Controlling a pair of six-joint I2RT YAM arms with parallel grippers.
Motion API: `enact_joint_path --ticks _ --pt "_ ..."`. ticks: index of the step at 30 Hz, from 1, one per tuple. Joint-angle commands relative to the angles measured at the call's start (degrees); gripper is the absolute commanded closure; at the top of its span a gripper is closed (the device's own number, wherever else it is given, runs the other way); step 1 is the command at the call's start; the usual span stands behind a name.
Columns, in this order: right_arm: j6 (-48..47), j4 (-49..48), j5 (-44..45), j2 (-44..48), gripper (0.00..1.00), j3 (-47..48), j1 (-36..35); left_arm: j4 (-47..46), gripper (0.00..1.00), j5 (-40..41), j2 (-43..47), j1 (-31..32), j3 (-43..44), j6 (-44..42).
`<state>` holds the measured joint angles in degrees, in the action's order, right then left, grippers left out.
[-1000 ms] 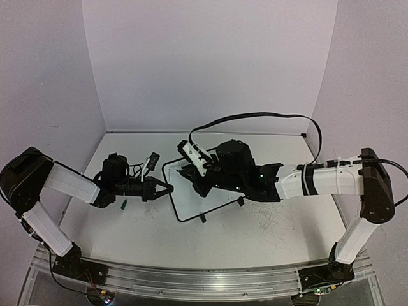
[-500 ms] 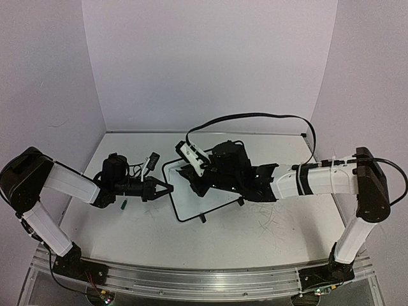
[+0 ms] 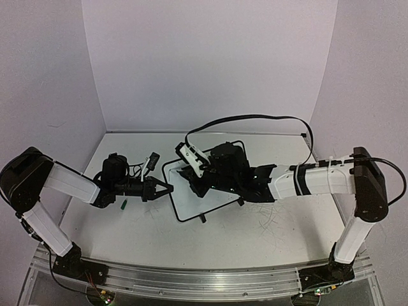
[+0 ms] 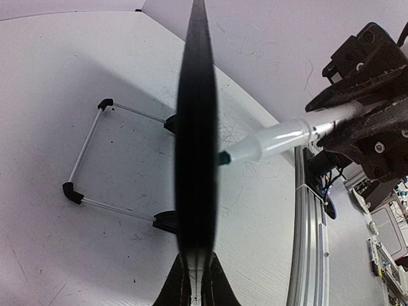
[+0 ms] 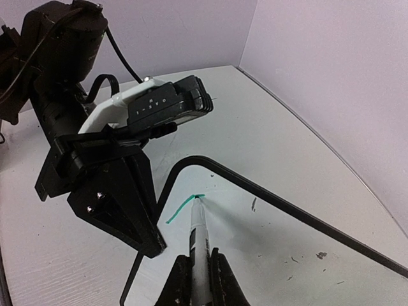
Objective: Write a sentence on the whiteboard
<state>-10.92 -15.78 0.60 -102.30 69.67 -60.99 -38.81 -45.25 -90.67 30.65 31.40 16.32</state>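
The whiteboard stands tilted at mid-table; its white face carries a short green stroke near the rounded corner. My left gripper is shut on the board's left edge, which shows as a dark band between its fingers. My right gripper is shut on a white marker, whose green tip touches the end of the stroke. The marker also shows in the left wrist view, pointing at the board. In the top view the right gripper is over the board's upper left part.
A small green marker cap lies on the table under the left arm. The board's wire stand with black feet rests on the scuffed tabletop behind it. A black cable loops over the right arm. Walls enclose three sides.
My right gripper with the marker has shifted slightly to the left over the board. The left arm and the board have not moved.
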Motion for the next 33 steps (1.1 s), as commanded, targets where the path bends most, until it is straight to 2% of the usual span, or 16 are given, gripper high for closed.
enact_joint_path --ticks 1,33 --pt "0.1 -1.6 1.0 -0.9 1.0 2.1 0.3 -0.2 1.0 1.4 1.3 0.0 -0.3 -2.7" --pt "2.4 -0.6 0.9 0.9 1.0 -2.8 0.3 0.2 1.0 1.4 1.8 0.0 -0.3 -2.9"
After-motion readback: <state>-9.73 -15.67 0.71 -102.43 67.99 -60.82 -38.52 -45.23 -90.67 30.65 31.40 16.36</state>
